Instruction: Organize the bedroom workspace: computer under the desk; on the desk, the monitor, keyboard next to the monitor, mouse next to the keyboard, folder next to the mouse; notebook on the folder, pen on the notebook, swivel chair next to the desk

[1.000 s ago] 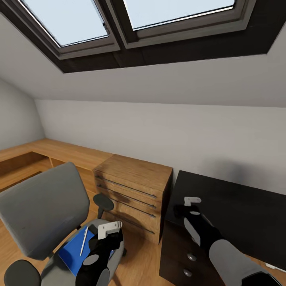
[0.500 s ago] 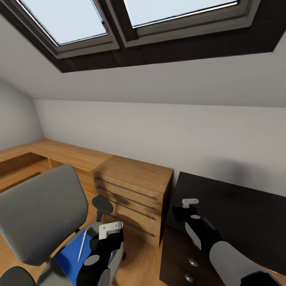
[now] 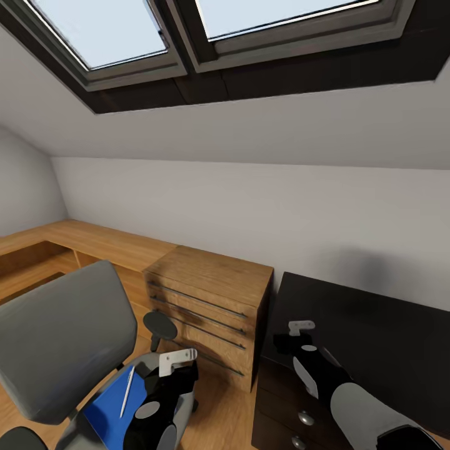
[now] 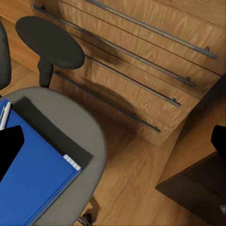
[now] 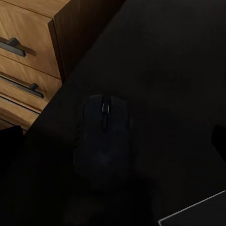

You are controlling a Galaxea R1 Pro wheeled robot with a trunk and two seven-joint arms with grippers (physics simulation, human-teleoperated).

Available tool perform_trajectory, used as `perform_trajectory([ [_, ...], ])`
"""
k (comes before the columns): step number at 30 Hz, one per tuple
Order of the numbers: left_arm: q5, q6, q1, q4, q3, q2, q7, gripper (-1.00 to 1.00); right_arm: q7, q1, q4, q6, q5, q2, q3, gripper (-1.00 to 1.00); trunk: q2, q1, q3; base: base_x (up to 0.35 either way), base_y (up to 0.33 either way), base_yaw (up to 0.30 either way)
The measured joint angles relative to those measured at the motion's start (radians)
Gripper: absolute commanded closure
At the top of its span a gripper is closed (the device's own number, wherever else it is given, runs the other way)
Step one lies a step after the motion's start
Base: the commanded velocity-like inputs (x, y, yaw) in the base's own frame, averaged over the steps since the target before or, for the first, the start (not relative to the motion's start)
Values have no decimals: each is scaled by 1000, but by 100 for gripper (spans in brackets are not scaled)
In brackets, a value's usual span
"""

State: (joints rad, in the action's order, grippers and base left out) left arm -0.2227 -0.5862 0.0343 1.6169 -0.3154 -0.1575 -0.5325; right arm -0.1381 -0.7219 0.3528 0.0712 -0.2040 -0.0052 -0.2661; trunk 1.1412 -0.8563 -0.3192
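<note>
Two arms reach forward in the lower part of the head view. The left end effector point(image 3: 178, 360) hangs at lower centre-left over the seat of the swivel chair point(image 3: 65, 344), whose grey back takes the lower left of the frame and whose black armrest point(image 3: 159, 324) stands just above the arm. The folder point(image 3: 115, 403) lies flat on the seat, bright blue, with the pen point(image 3: 127, 390) resting on top of it as a thin pale stick. In the left wrist view the folder point(image 4: 35, 181) covers much of the grey seat, with a dark strip of seat along its edge, and the pen point(image 4: 4, 114) shows at the frame's left edge. I cannot tell whether the left end effector is open or closed.

The right end effector point(image 3: 299, 330) hovers at lower centre-right above the near corner of the counter point(image 3: 375, 337), whose black top runs to the right edge; the drawer unit below it shows round silver knobs point(image 3: 305, 417). In the right wrist view the mouse point(image 5: 101, 141) sits on the black top near its edge, dark against dark, apart from the fingers. Whether the right end effector is open or closed I cannot tell either.

A light-wood cabinet point(image 3: 209, 312) with long bar handles stands between chair and counter, a narrow gap away from the counter's side. Skylights point(image 3: 206, 31) fill the upper frame.
</note>
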Motion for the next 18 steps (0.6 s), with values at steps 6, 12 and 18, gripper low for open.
perform_trajectory([
  [6, -1, 1, 0, 0, -1, -1, -1, -100, 0, 0, 0, 0, 0, 0, 0, -100, 14, -8, -6, 0, 0, 0],
  [12, -1, 1, 0, 0, -1, -1, -2, -100, 0, -1, 1, 3, 0, 0, 0, -100, 21, -11, -9, 0, 0, 0],
  [18, -1, 1, 0, 0, -1, -2, -2, -100, -3, -14, 3, 100, -1, 1, 1, -100, 21, -11, -9, 0, 0, 0],
])
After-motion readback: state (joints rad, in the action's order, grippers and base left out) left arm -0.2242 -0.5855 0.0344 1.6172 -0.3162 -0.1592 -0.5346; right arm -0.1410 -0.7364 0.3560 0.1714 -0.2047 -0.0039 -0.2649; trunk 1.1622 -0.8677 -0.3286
